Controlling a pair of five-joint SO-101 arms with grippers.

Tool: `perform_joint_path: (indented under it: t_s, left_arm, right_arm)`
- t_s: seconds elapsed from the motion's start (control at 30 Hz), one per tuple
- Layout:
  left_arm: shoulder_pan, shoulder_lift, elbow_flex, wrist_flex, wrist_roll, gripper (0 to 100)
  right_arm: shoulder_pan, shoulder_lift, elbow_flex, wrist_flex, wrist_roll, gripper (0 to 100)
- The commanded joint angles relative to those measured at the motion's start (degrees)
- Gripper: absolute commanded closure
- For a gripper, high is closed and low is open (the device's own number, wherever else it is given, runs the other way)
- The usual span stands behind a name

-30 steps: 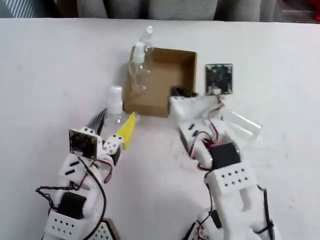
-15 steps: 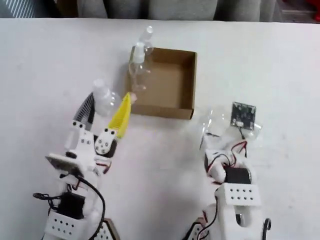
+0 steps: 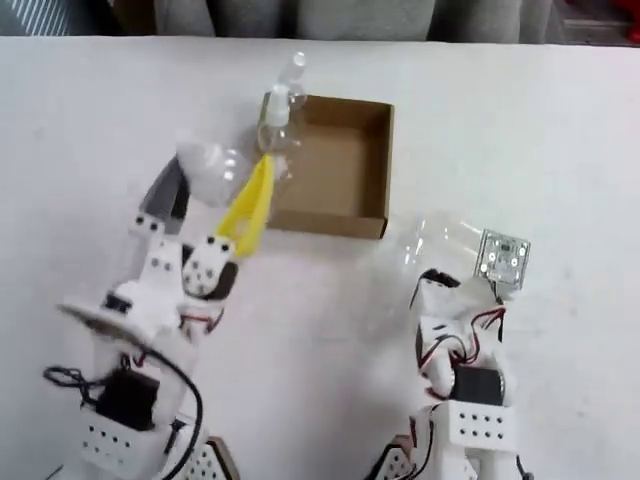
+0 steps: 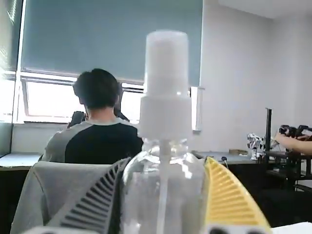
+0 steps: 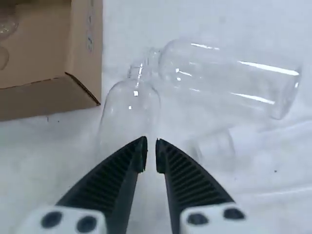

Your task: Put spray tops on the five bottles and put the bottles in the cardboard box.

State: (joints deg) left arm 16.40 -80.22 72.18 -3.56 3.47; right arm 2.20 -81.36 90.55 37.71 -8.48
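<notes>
The left arm's (image 3: pixel 150 290) jaws are clamped on a spray bottle (image 4: pixel 163 195). The grey ribbed jaw presses one side of its clear body and the yellow jaw the other. The bottle stands upright in the grip, and its white spray top (image 4: pixel 165 83) is seated on the neck above the jaw tips. From the high view the spray bottle (image 3: pixel 205 165) is held up off the tabletop (image 3: pixel 560 120), just beside the left wall of the cardboard box (image 3: pixel 345 165). The yellow jaw crosses the box's near left corner.

At that left wall, inside the box, two more capped bottles (image 3: pixel 275 125) stand upright, close together. Their white tops rise above the rim.

The right arm's (image 3: pixel 470 380) jaws are drawn almost together, with only a thin slit between the black ribbed tips and nothing held between them. They point down at the tabletop near the box's near right corner (image 5: pixel 83 83).

Just ahead of the tips lies a small uncapped bottle (image 5: pixel 129 109) on its side, and its open neck points away from the jaws. Beyond it a larger uncapped bottle (image 5: pixel 229 78) also lies flat, and its neck comes close to the small one's. A third, fainter clear shape (image 5: pixel 214 146) lies beside the jaws, and I cannot make out its outline. From above, these clear bottles (image 3: pixel 445 235) lie on the tabletop to the right of the box, apart from it, between the box and the right arm's wrist.
</notes>
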Motion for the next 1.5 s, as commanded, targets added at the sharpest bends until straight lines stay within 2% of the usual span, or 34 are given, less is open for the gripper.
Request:
perform_joint_path:
  t_s: [0.0,0.1,0.33,0.47,0.67,1.1,1.27,1.37,1.47]
  left_arm:
    - [0.40,12.44,-9.76,-1.67,0.35,98]
    - [0.40,17.54,-10.37,-3.78,0.35,98]
    - [0.31,29.85,-3.87,-26.64,0.35,98]
    - [-1.80,40.22,-3.96,-32.00,0.35,98]
    - [-4.70,56.57,-7.30,-44.13,0.35,98]
    - [-6.20,87.60,-16.62,-59.60,0.35,98]
    - [-6.37,94.64,-20.66,-60.57,0.18,98]
    - [-6.37,96.22,-21.10,-60.66,-2.99,98]
    - [-6.46,97.36,-21.10,-60.75,-3.25,98]
  right_arm:
    - [0.75,-4.70,0.97,-1.19,0.70,98.1]
    - [0.84,-8.13,3.43,-1.19,0.70,98.1]
    - [0.92,-14.11,6.59,-0.57,0.79,98.1]
    - [0.75,-14.02,6.59,-0.57,0.79,98.1]
    - [0.57,-14.02,6.59,-0.57,0.79,98.1]
    - [0.48,-14.02,6.59,-0.57,0.79,97.9]
    - [0.48,-14.02,6.59,-0.57,0.79,97.8]
    - [0.48,-14.02,6.59,-0.57,0.79,97.8]
    - [0.48,-14.02,6.59,-0.57,0.79,97.8]
